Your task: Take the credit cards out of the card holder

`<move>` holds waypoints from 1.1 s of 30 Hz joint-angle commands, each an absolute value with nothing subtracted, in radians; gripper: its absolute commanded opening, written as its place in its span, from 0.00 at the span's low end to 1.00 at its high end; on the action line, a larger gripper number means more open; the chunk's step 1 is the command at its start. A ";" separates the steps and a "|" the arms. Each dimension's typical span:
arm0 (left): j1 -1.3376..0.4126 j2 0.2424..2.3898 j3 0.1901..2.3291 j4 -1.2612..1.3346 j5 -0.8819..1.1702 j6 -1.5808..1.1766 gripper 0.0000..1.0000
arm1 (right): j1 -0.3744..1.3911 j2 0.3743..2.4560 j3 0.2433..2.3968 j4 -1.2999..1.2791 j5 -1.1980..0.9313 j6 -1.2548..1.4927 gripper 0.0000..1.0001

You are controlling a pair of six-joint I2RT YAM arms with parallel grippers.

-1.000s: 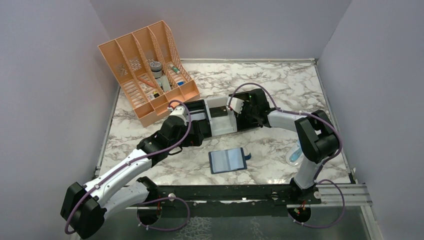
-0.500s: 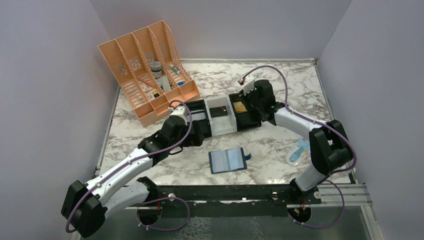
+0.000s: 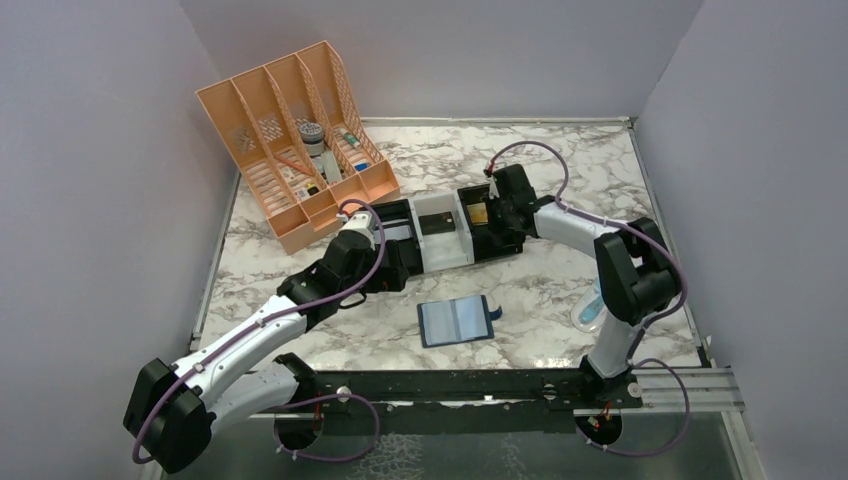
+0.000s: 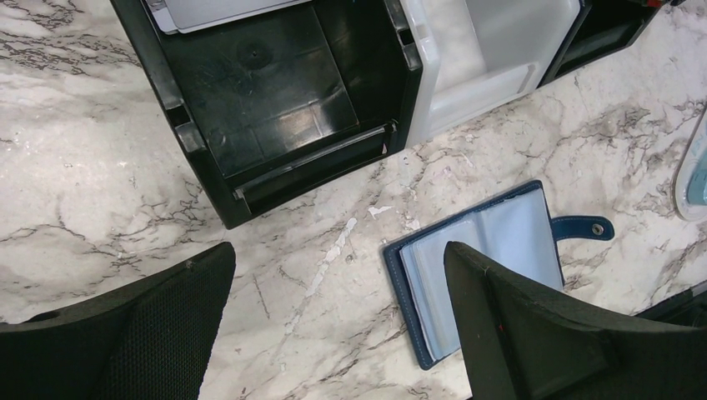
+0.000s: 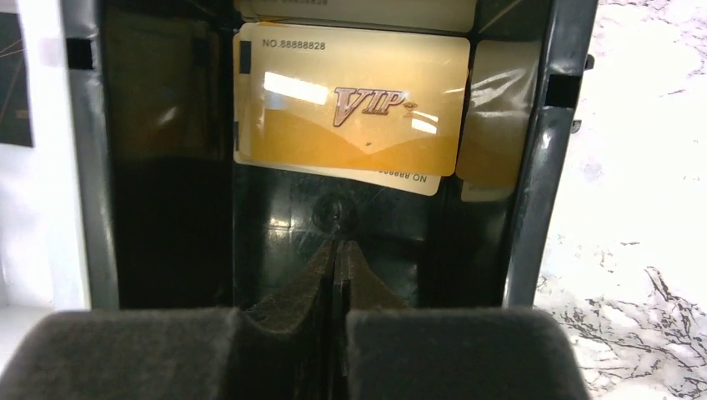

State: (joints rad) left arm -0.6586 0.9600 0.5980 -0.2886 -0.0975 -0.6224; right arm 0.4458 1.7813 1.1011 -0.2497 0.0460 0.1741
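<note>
The card holder (image 3: 457, 321) lies open on the marble near the front, blue-grey pockets up, strap tab to the right; it also shows in the left wrist view (image 4: 492, 258). No card shows in its pockets. A gold-tan credit card (image 5: 350, 108) lies in a black tray (image 5: 275, 225) on top of a second card whose white edge sticks out (image 5: 408, 177); it shows from above too (image 3: 478, 213). My right gripper (image 5: 338, 254) is shut and empty, hovering over that tray just short of the card. My left gripper (image 4: 338, 325) is open and empty above the marble, left of the holder.
A row of black and white box trays (image 3: 440, 245) runs across the middle; the white one holds a dark card (image 3: 437, 226). An orange slotted file rack (image 3: 290, 140) stands at the back left. A clear bluish item (image 3: 590, 305) lies at the right by my right arm.
My right gripper turned and shifted a little over the black tray, showing the gold card lying in it. The left arm and the card holder have not moved.
</note>
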 commanded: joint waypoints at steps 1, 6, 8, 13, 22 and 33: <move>-0.652 0.944 0.583 -0.278 -0.095 -0.620 0.99 | 0.448 1.826 1.163 -0.278 0.110 0.208 0.02; -0.652 0.937 0.580 -0.279 -0.096 -0.628 0.99 | 0.451 1.863 1.187 -0.258 0.157 0.211 0.03; -0.652 0.936 0.580 -0.279 -0.097 -0.628 0.99 | 0.453 1.881 1.199 -0.253 0.174 0.210 0.03; -0.652 0.929 0.581 -0.286 -0.100 -0.629 0.99 | 0.459 1.921 1.228 -0.254 0.211 0.211 0.03; -0.652 0.925 0.578 -0.290 -0.102 -0.635 0.99 | 0.462 1.921 1.210 -0.202 0.254 0.220 0.03; -0.652 0.931 0.583 -0.291 -0.094 -0.634 0.99 | 0.462 1.901 1.218 -0.179 0.253 0.212 0.09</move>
